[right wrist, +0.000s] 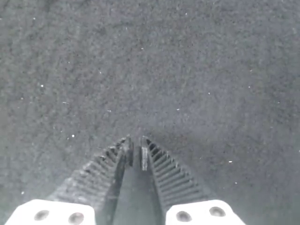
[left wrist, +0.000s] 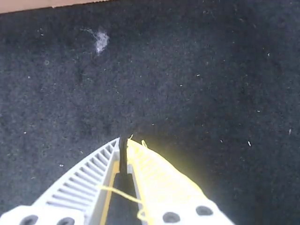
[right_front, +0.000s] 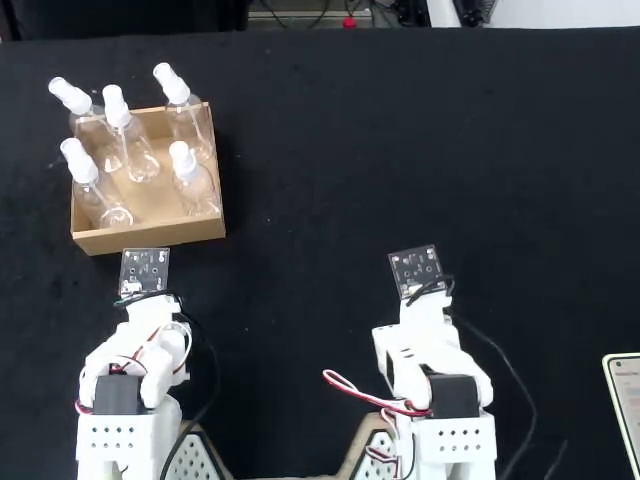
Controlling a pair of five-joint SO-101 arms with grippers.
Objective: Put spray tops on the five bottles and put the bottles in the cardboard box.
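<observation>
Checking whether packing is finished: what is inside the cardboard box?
Five clear bottles stand inside the cardboard box, each wearing a white spray top. Bare floor shows between them; the floor under the bottles is covered.

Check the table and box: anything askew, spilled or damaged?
Nothing serious. All five spray bottles stand in the cardboard box with tops on, and none has tipped. The only oddity is a small white lint tuft on the black cloth ahead of the left gripper.
</observation>
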